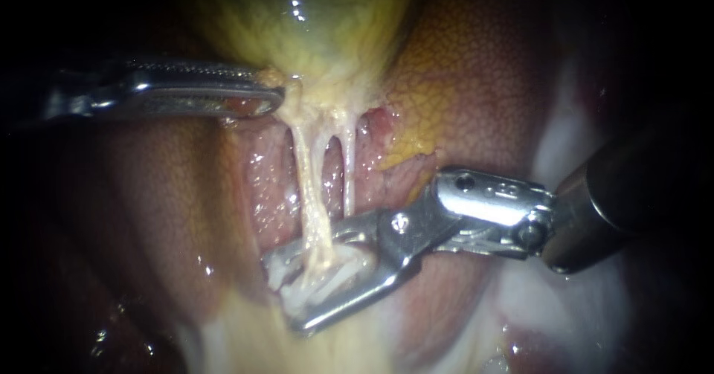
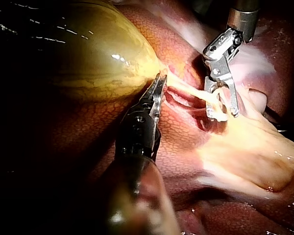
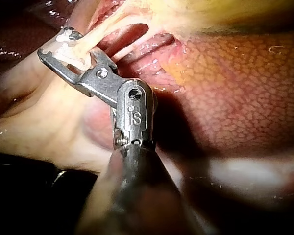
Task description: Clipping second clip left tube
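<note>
Liver [image 1: 476, 84] backs the left tube [image 1: 306, 188], running far-to-near through the clip [image 1: 336, 268] gripped by the right instrument [image 1: 284, 292]; left instrument [image 1: 280, 95] clamps the gallbladder [image 1: 320, 17].

Surgical setting, glistening liver [image 1: 483, 84], yellow-green gallbladder [image 1: 327, 24], steel right instrument [image 1: 286, 292]

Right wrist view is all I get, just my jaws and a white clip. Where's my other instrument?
Observer: Your left instrument comes in from the endoscope view's left, jaws shut on the gallbladder at its narrow end.
Operator: What hangs off there?
Observer: Two tubes run down from it, a thick left tube and a thin right tube.
Operator: Which one have I got?
Observer: Only the left tube passes between the jaws of your right instrument, which hold the clip.
</note>
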